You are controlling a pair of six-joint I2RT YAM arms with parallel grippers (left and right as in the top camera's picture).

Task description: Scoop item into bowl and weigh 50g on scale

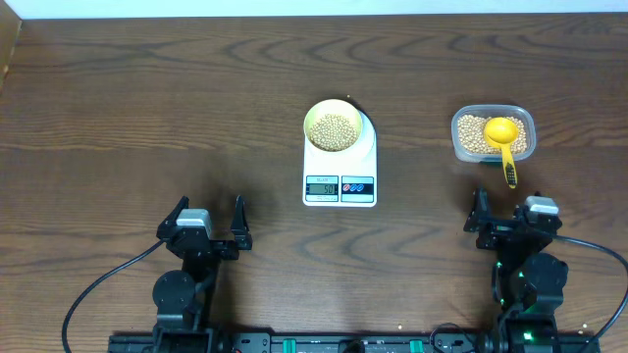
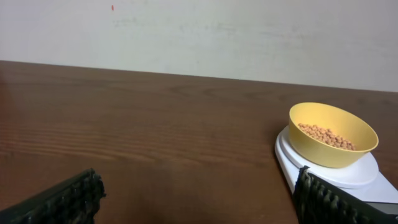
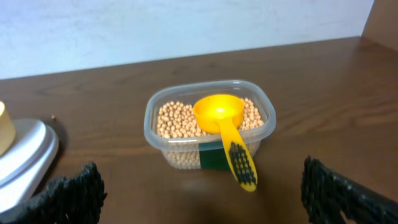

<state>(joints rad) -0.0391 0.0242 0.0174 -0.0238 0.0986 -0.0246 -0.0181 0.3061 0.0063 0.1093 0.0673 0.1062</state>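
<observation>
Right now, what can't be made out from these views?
- Scale display: in the overhead view the digits are too small to read; in the left wrist view it is cut off at the bottom-right corner.
- Bowl: in the right wrist view it is mostly cut off by the left edge.
- Tub beans: partly hidden under the scoop in the overhead and right wrist views.

1. You'll find the scale, white and rectangular, lying flat in the middle of the tabletop, with its grey display and red and blue buttons toward the near edge.
2. The bowl, small, round and pale yellow, sits upright on the scale's platform.
3. The beans, small, round and tan, cover the bowl's bottom. More fill a clear tub well to your right.
</observation>
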